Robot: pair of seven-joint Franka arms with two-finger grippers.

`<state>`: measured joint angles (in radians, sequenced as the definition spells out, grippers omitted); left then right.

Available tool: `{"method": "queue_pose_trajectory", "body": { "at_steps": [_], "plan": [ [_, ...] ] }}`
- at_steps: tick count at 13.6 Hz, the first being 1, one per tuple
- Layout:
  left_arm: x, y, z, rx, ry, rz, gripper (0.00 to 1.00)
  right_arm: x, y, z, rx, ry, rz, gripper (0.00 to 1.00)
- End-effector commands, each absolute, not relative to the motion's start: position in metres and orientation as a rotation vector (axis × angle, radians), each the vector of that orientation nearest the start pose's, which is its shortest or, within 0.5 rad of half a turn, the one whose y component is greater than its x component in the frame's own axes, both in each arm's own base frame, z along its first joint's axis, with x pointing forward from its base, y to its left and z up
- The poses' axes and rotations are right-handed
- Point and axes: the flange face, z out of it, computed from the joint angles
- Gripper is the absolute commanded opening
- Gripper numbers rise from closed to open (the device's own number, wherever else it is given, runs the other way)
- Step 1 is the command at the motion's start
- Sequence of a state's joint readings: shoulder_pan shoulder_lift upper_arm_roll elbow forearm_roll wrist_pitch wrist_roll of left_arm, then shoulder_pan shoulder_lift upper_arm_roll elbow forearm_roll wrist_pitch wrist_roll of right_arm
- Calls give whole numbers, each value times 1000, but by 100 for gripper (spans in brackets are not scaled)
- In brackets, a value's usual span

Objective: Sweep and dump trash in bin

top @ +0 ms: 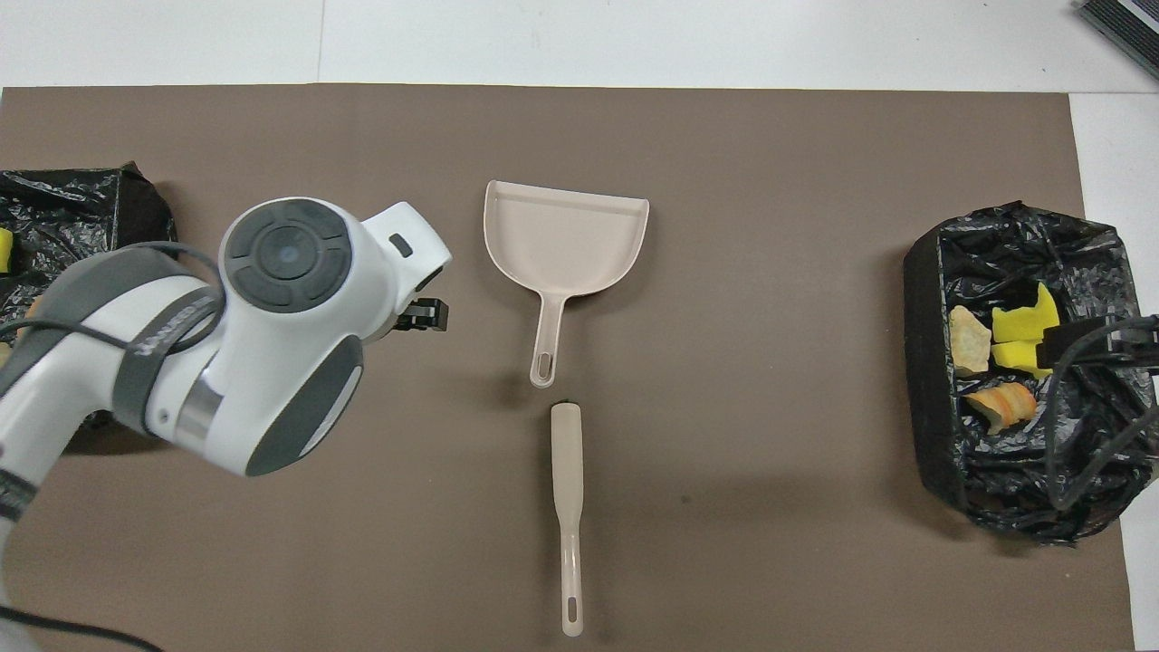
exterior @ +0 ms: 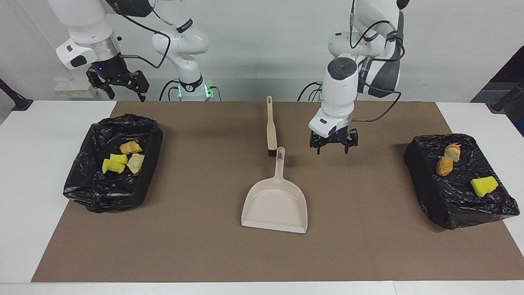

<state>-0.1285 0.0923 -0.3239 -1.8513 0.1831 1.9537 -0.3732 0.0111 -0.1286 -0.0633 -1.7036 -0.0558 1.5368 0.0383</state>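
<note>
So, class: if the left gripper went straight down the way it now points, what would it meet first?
Most likely bare brown mat. The left gripper points down, jaws open, between the beige plastic dustpan and a black-lined bin, though depth is uncertain.

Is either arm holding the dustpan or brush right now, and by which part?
Nothing is held. The left gripper hangs open over the mat beside the dustpan; the right gripper waits open above its bin. The brush lies untouched.
</note>
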Motion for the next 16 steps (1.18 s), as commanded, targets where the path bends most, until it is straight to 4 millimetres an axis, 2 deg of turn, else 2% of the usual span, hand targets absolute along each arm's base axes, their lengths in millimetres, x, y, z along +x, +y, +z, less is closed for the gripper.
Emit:
{"method": "queue_pose_trajectory", "body": {
  "at_steps": [1, 2, 3, 4, 5, 8, 9, 10, 13, 16],
  "plan": [
    [515, -183, 509, -3052, 303, -39, 100, 511, -34, 629, -3168, 114, 60, 100],
    [518, -161, 522, -3067, 322, -36, 100, 511, -34, 629, -3168, 114, 60, 100],
    [529, -136, 544, -3116, 342, -54, 100, 511, -35, 629, -3167, 117, 60, 100],
    [533, -125, 566, -3139, 397, -28, 100, 511, -35, 629, -3167, 117, 60, 100],
    [538, -104, 592, -3145, 415, -15, 100, 511, -35, 629, -3167, 117, 60, 100],
    [532, -75, 643, -3147, 378, 1, 100, 511, -34, 629, -3168, 112, 60, 100],
    [534, -62, 653, -3147, 372, 31, 100, 511, -34, 629, -3168, 114, 60, 100],
    [538, -60, 660, -3147, 384, 43, 100, 511, -34, 629, -3168, 114, 60, 100],
    [545, -59, 670, -3148, 378, 36, 100, 511, -35, 629, -3167, 117, 60, 100],
    [541, -60, 675, -3149, 381, 9, 100, 511, -35, 629, -3167, 117, 60, 100]
  ]
}}
